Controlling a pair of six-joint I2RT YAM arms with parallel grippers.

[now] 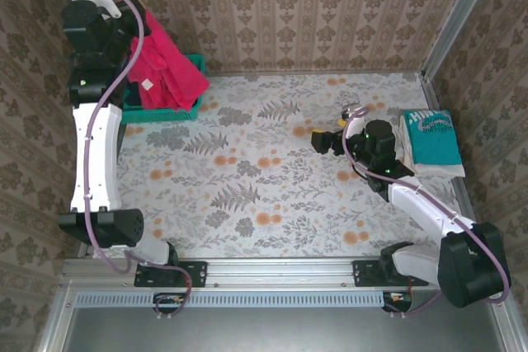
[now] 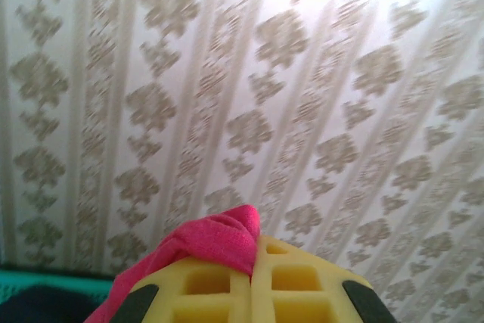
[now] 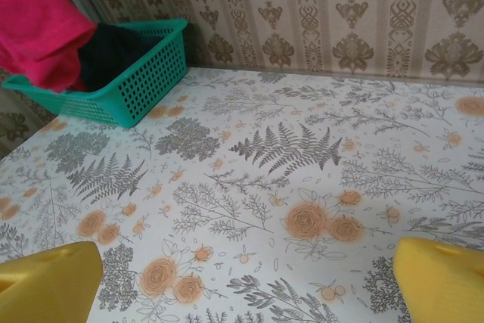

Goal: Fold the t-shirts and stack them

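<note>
Your left gripper clamped on the red shirt above the basket, right gripper spread wide, white print on the teal shirt unreadable.

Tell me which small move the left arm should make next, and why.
Probably it should carry the red-pink t-shirt rightward, out over the bare table, before lowering it. The left gripper is shut on a bunch of the cloth, and the shirt hangs over the teal basket, where there is no flat surface for folding.
</note>
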